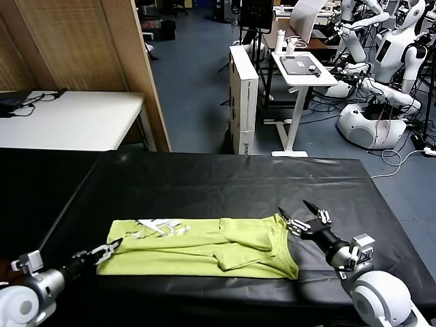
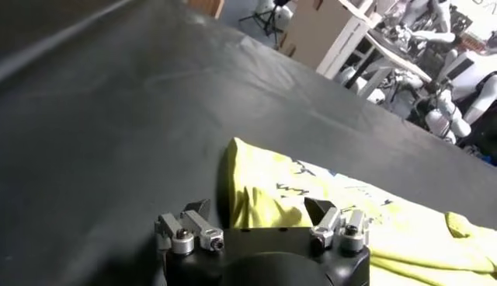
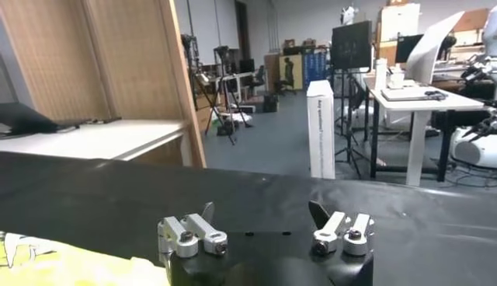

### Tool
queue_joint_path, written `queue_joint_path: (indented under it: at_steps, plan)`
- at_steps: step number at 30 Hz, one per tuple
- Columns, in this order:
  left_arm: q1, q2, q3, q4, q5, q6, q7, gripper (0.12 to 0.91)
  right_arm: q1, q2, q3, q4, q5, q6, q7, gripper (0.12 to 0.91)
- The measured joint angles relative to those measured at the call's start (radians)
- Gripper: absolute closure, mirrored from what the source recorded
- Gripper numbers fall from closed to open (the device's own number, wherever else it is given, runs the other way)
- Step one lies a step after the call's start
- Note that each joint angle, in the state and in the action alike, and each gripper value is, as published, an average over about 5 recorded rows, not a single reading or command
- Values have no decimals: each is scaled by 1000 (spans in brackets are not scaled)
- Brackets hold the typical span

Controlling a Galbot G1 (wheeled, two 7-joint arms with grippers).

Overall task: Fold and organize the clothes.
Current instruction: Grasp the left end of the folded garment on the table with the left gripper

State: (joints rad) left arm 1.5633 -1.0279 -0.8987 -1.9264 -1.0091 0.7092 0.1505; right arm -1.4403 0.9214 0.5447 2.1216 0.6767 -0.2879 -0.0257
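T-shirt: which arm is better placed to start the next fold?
Probably either: the left gripper sits open at one end of the T-shirt, the right gripper open at the other. Likely a two-arm fold.

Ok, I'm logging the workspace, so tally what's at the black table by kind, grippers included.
Lime T-shirt: 1
Grippers, left gripper and right gripper, both open: 2
Black table: 1
Total: 4

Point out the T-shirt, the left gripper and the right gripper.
T-shirt [image 1: 204, 252]: head view, middle of the folded body.
Left gripper [image 1: 109, 249]: head view, between its open fingertips.
Right gripper [image 1: 298, 214]: head view, between its open fingertips.
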Motion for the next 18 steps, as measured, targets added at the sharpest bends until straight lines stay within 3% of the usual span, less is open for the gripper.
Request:
queue_joint_path:
  at_steps: [18]
  plan:
    - [-2,-22,22,-9,-1,9,16,127,25,12,-28,-7,-9,-7,4,118]
